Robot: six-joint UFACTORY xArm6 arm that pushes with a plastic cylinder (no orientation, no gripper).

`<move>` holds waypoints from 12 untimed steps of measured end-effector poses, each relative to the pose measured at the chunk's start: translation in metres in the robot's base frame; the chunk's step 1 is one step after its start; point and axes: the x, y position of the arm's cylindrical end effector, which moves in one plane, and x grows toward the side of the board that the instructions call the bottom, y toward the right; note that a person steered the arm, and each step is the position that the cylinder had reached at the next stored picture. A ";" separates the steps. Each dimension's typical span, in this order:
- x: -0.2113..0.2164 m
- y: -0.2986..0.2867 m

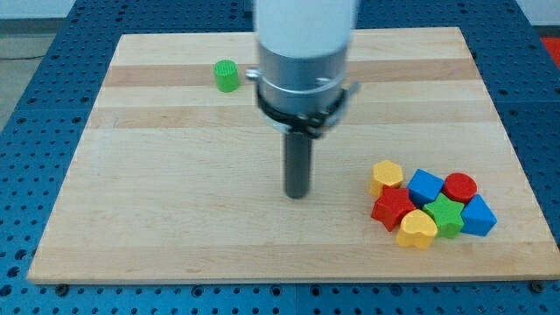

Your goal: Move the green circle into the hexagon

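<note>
- The wooden board (175, 219) is pale, with long grain bands running across the view; it lies on a blue perforated surface (35, 131) dotted with holes.
- My tip (297, 194) is the blunt lower end of a straight dark rod hanging from a smooth metal collar; it grasps nothing and touches no block, standing on bare wood near the board's centre.
- The green circle (227, 75), a short ribbed cylinder, stands alone at about 11 o'clock from my tip, well apart from it, near the view's top.
- Seven blocks sit in a tight cluster at about 3 o'clock from my tip, near the view's bottom right; all look matte and solid.
- Yellow, two: the yellow hexagon (387, 175) at the cluster's 10 o'clock corner, and a yellow heart (416, 229) at its 6 o'clock edge.
- Red, two: a red star (392, 209) just below the hexagon, and a red circle (460, 186) at the cluster's 1 o'clock.
- Blue, two: a blue cube (425, 185) between hexagon and red circle, and a blue block (478, 215) at 3 o'clock, its shape unclear.
- Green in the cluster, one: a green star (446, 213) in the middle.
- The green circle lies far from the hexagon, at about 10 o'clock from it, with the rod between them.
</note>
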 end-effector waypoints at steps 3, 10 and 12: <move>-0.136 -0.197; -0.187 0.022; -0.172 -0.029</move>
